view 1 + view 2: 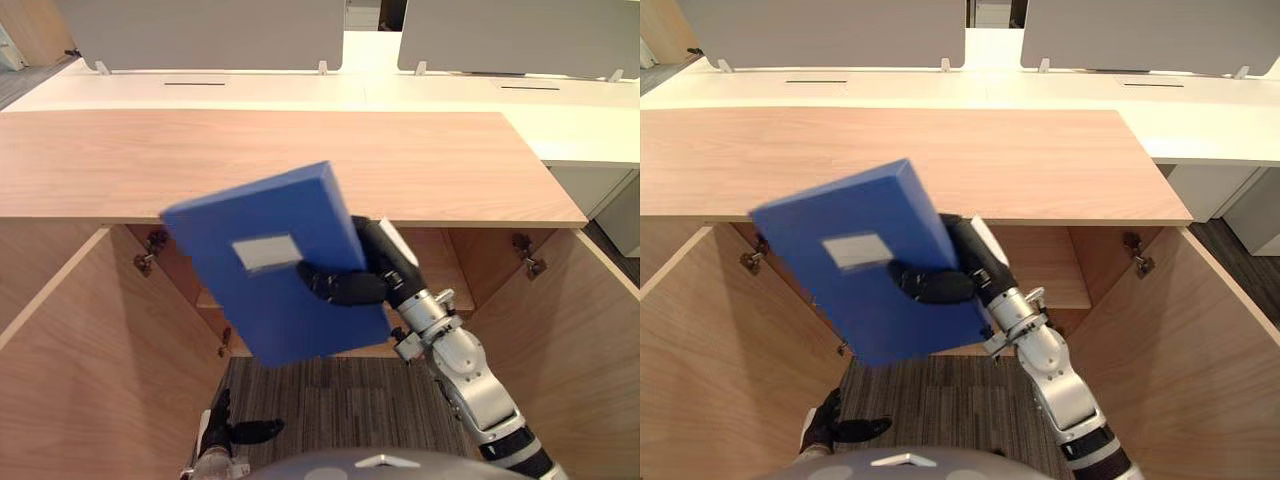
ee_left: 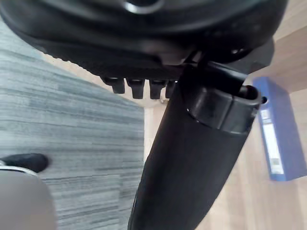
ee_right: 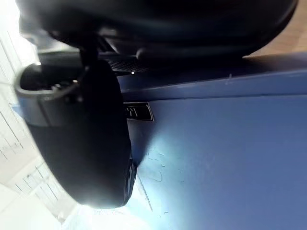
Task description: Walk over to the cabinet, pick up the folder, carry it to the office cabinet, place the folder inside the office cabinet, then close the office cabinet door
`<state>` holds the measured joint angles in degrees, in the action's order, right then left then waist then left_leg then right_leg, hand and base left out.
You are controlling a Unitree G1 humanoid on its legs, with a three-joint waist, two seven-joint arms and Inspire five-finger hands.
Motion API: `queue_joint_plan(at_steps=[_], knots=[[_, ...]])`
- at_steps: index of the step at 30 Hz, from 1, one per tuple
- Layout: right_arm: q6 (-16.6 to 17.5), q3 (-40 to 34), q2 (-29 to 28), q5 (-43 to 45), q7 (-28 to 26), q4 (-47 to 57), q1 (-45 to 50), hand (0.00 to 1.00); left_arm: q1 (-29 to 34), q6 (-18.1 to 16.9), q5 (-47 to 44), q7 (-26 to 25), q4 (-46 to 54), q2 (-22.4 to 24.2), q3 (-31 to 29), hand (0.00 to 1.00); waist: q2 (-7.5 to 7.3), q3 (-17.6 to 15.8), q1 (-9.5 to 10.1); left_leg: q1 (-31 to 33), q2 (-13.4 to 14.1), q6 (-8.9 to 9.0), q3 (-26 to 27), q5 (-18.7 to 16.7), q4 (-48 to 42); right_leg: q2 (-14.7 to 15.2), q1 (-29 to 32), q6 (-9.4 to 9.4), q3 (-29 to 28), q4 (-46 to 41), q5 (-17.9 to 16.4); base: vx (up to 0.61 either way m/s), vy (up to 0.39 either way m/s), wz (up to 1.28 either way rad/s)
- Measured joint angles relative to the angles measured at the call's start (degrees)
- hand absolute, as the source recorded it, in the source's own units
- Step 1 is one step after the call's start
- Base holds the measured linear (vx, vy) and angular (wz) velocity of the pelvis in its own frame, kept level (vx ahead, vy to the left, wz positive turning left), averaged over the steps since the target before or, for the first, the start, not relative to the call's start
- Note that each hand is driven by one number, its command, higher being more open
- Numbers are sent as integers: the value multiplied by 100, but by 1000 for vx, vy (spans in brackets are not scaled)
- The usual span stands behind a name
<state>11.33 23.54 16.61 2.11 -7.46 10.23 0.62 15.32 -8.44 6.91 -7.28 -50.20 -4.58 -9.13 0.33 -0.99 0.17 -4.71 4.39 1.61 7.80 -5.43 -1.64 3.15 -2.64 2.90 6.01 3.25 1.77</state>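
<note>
We cannot see all of the inside of the open cabinet (image 1: 300, 160): the blue folder (image 1: 270, 260) hangs tilted in front of its opening, just below its top surface. To one side of the folder we make out part of a bare shelf (image 1: 1065, 290). The right hand (image 1: 350, 287) pinches the folder, thumb across its front, fingers hidden behind. The left hand (image 1: 222, 428) hangs loosely spread, low over the carpet (image 1: 340, 400) before the cabinet.
</note>
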Motion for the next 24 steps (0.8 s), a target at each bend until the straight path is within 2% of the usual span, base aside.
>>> queue_joint_plan(at_steps=[2,4,6,9,11,15,16,20,24], knots=[[-4,181,110,-135,-6,-242,-136,0,-58,28,1,-12,-97,-45,-2,100,-19,-102,8,170,1,6,35,-4,-75,6,148,1,-43,-5,36,-31,10,-11],[-7,315,222,-262,-38,-455,-391,0,-169,30,-8,-23,-104,-76,2,100,-32,-373,18,430,5,-17,54,-41,-306,16,343,-14,-91,-53,95,-57,11,-11],[-16,389,324,-267,-52,-758,-842,0,-480,29,-26,-32,-101,-82,79,100,79,-816,49,981,45,-51,46,-161,-817,28,801,-20,-141,-352,104,-114,14,-8],[-65,403,425,-330,-39,-959,-1205,0,-825,6,-142,-50,-75,-77,171,100,228,-1239,92,1500,96,-73,21,-252,-1289,27,1297,-38,-175,-734,84,-169,38,-5],[-118,405,424,-424,66,-1067,-1434,0,-1129,-23,-303,-77,-58,-79,188,100,278,-1601,91,2043,141,-73,-40,-349,-1718,28,1889,-62,-183,-1263,-42,-163,20,-2],[-145,294,406,-437,144,-1224,-1537,0,-1443,-27,-504,-81,135,-75,204,100,269,-2023,91,2830,176,-83,-75,-476,-2393,90,2802,-84,-195,-2209,-320,-185,-15,1],[-189,180,371,-427,171,-1225,-1542,0,-1552,-35,-581,-80,291,-74,205,100,265,-2173,90,3184,195,-69,-76,-544,-2692,110,3207,-100,-228,-2596,-416,-191,-26,-5],[-293,-246,158,-266,260,-1216,-1541,0,-1764,-37,-677,-81,650,-58,208,100,252,-2351,112,4048,350,-19,-48,-752,-3372,103,4122,-120,-306,-3259,-566,-202,-59,-11],[-341,-1142,-322,622,616,-1073,-1604,0,-2096,-22,-758,-82,927,97,208,100,238,-2530,129,4766,475,-15,-75,-840,-3848,56,4834,-148,-297,-3682,-627,-148,-49,-7]])
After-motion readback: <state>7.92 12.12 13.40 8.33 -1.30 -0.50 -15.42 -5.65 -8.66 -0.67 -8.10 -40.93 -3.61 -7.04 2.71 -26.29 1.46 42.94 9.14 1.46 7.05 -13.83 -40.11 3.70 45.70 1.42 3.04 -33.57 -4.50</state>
